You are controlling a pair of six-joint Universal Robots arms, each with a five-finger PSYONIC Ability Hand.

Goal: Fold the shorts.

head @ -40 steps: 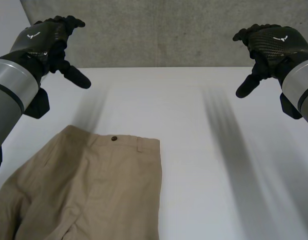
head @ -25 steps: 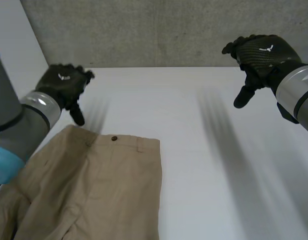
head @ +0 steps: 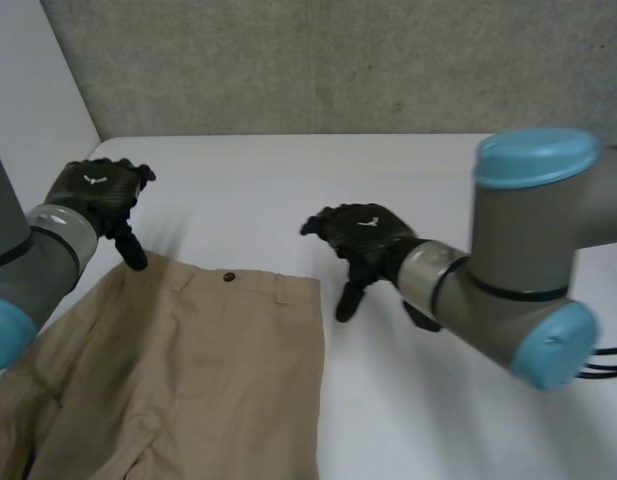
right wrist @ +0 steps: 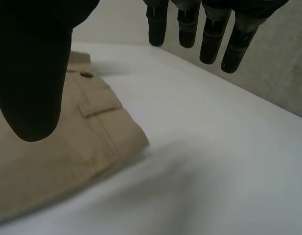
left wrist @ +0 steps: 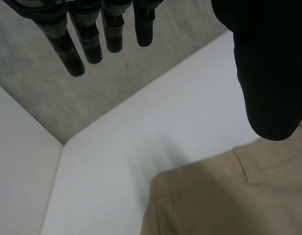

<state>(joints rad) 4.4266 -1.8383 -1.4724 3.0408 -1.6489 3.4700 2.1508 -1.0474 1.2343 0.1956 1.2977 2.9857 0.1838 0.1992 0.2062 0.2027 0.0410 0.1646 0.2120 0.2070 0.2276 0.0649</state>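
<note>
Tan shorts (head: 188, 370) are lying flat on the white table (head: 458, 390), so I'm taking them as my reference for everything else. The waistband (head: 248, 285) is the edge farthest from the robot, facing the grey wall (head: 318, 60), with the little dark button (head: 228, 277) sitting roughly mid-band. The legs run back toward the robot's base.

My left hand (head: 98, 195) is right at the waistband corner on the left arm's side. From the head cam its thumb tip points down at that corner, but I honestly can't tell if it's touching the cloth. On the left wrist cam the fingers (left wrist: 92, 44) are straight and spread well away from the thumb (left wrist: 268, 73), with nothing between them.

My right hand (head: 363, 240) is just beside the other waistband corner, over bare table and apart from the fabric. It's wide too: on the right wrist cam the fingers (right wrist: 209, 34) hang straight and the thumb (right wrist: 33, 83) sits far off from them, above the band near the belt loop (right wrist: 99, 105). That hand holds nothing either.
</note>
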